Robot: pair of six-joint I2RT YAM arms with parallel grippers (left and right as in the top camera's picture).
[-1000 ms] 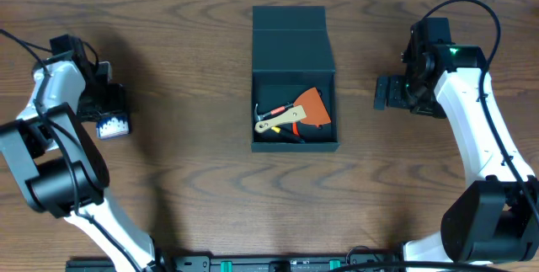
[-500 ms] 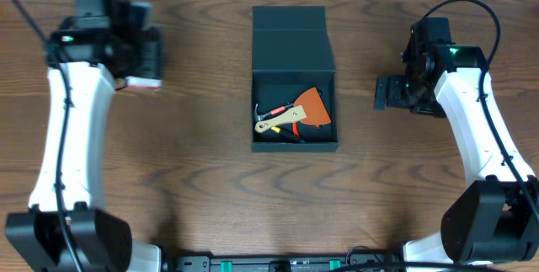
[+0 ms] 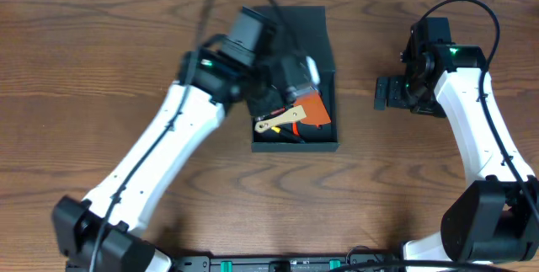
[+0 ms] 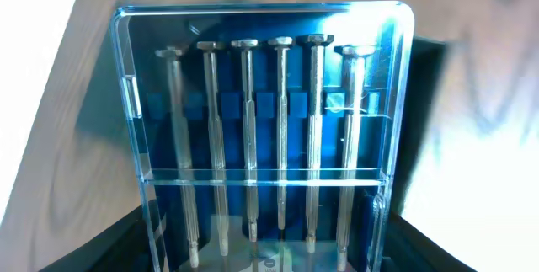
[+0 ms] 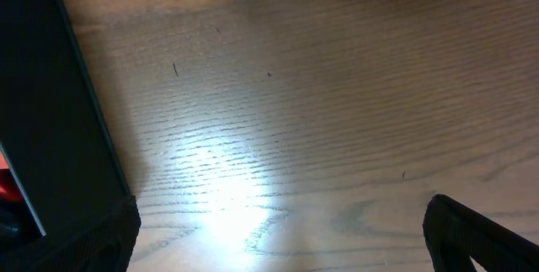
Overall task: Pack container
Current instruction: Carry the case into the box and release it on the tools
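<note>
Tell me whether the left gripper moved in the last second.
Yes: left gripper swung right from far left to over the container, holding the blue case.

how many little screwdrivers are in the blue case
6 screwdrivers side by side in one row across the blue case, left edge to right edge; none seems hidden

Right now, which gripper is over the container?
The left gripper, holding the blue screwdriver case, is over the container; the right gripper is open, off to its side.
</note>
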